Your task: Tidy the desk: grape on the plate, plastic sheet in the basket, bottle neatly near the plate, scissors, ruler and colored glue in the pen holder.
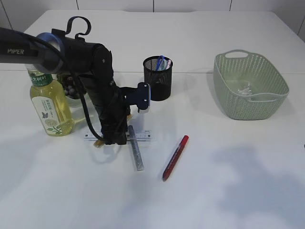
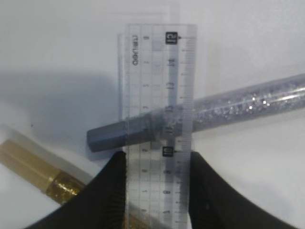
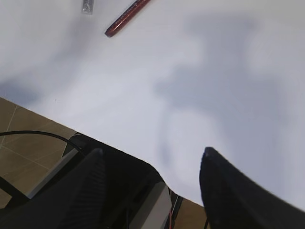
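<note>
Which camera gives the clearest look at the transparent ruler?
The left wrist view: the ruler fills the frame between the left gripper fingers, lying over a silver glitter glue tube. The exterior view shows only its ends beside the arm. The right wrist view misses it.

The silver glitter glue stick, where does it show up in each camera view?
Exterior view: silver glitter glue stick lies at center-left, under the clear plastic ruler.
Left wrist view: it crosses mid-frame, beneath the ruler.
Right wrist view: only its tip shows, at the top edge.
Shared landmark: the red glue pen beside it, though absent from the left wrist view.
</note>
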Tool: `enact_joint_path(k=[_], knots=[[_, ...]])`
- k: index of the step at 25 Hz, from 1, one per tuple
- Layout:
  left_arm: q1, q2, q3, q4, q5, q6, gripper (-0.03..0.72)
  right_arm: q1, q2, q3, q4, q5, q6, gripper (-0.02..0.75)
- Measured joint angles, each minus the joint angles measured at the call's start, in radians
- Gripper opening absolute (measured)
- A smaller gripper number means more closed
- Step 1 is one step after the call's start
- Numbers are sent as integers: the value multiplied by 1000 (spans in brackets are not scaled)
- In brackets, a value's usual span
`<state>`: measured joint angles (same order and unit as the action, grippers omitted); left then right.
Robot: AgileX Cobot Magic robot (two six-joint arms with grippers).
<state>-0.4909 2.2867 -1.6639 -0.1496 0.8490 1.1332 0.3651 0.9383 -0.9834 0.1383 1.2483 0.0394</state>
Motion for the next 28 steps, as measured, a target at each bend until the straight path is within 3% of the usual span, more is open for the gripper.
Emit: enact_joint_path(k=[23, 26, 28], knots=[[0, -33, -4, 0, 39, -187, 279, 0, 0, 0, 0, 0, 0, 489], [0, -46, -6, 0, 74, -251, 279, 0, 0, 0, 0, 0, 0, 489], [0, -48, -12, -4, 106, -355, 279, 0, 0, 0, 0, 0, 0, 489]])
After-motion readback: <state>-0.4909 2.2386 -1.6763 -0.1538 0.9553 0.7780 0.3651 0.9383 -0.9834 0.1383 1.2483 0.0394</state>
